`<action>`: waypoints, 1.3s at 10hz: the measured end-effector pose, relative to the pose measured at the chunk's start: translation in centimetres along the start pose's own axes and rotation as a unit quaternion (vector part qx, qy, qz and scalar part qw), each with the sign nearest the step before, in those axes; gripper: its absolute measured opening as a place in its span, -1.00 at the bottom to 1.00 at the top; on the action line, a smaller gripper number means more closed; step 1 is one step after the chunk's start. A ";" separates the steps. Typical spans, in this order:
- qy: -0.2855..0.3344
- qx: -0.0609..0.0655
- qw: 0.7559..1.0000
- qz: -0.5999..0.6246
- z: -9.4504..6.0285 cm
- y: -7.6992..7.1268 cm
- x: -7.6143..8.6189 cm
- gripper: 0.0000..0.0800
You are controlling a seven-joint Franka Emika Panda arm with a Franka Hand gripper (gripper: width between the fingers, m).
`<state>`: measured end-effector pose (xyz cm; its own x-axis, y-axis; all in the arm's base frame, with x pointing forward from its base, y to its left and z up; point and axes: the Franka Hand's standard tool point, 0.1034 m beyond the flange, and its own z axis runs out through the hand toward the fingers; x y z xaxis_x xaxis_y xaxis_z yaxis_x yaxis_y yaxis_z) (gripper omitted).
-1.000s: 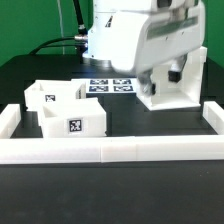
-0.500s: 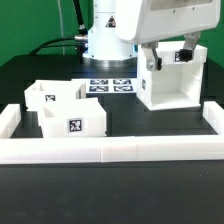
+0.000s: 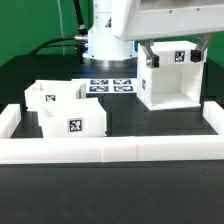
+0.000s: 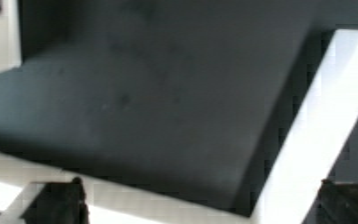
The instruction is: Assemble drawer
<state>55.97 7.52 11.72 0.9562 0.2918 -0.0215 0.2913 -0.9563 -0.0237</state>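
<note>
The tall white housing (image 3: 172, 88) stands upright on the black table at the exterior view's right, open side to the front, with a tag on its top. My gripper (image 3: 173, 55) hangs in front of its upper part, and most of the hand is cut off by the frame's upper edge. In the wrist view my gripper (image 4: 208, 206) is open, its dark fingertips (image 4: 59, 204) far apart. The white border wall runs between them over the dark table. Two open-topped trays (image 3: 52, 97) (image 3: 78, 121) sit one in front of the other at the left.
The long low white border wall (image 3: 110, 150) runs along the front and turns back at both ends. The marker board (image 3: 110, 86) lies flat behind the trays. The arm's white base (image 3: 108, 45) stands at the back.
The housing has gone from tilted under my hand to standing upright. My hand has risen, so less of it shows at the top.
</note>
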 end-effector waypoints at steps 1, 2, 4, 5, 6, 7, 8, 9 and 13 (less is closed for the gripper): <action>-0.001 -0.001 1.000 0.022 -0.1 -1.2 -0.9 0.62; -0.002 -0.003 0.999 0.038 -0.2 -2.5 -2.0 0.62; 0.001 -0.008 1.000 0.029 -1.6 -3.9 -3.3 0.62; 0.007 -0.011 1.000 0.022 -2.8 -4.2 -3.9 0.62; 0.016 -0.014 1.000 0.018 -3.9 -4.1 -3.9 0.62; 0.017 -0.014 1.000 0.018 -3.9 -4.1 -3.9 0.62; 0.017 -0.014 1.000 0.018 -3.8 -4.1 -3.9 0.62; 0.016 -0.014 1.000 0.018 -3.8 -4.1 -3.9 0.62; 0.004 -0.015 0.999 0.050 -2.9 -7.3 -7.0 0.62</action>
<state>47.20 12.35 14.92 0.9808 0.1942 -0.0148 0.1944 -0.9809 0.0090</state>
